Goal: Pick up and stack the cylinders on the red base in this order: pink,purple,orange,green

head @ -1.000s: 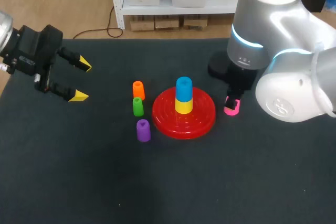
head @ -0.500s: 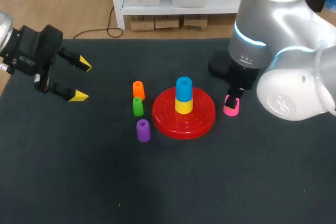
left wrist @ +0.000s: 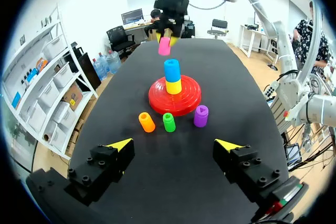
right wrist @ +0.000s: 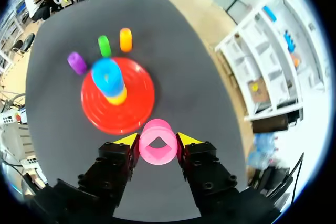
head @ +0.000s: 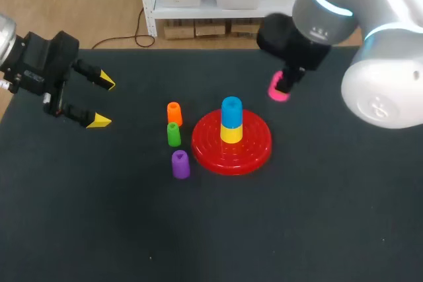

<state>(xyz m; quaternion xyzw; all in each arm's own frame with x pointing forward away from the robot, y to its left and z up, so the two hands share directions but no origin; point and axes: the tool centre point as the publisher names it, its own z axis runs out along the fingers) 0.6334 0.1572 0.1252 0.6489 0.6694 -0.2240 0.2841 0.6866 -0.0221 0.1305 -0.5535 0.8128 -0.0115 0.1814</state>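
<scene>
My right gripper (right wrist: pixel 156 141) is shut on the pink cylinder (right wrist: pixel 157 142), held in the air behind and right of the red base (head: pixel 231 153); the pink cylinder (head: pixel 278 86) shows under the arm in the head view and far ahead as the pink cylinder (left wrist: pixel 165 45) in the left wrist view. A blue cylinder (head: pixel 231 111) sits on a yellow one (head: pixel 230 133) on the base's post. Orange (head: pixel 174 113), green (head: pixel 174 135) and purple (head: pixel 180 164) cylinders stand upright on the table left of the base. My left gripper (head: pixel 101 102) hangs open at the far left, nothing between its fingers.
The table is a dark mat (head: pixel 264 229). The three loose cylinders form a short row close to the base's left rim.
My right arm has lifted the pink cylinder off the table beside the base and carried it up and back. The left arm has not moved.
</scene>
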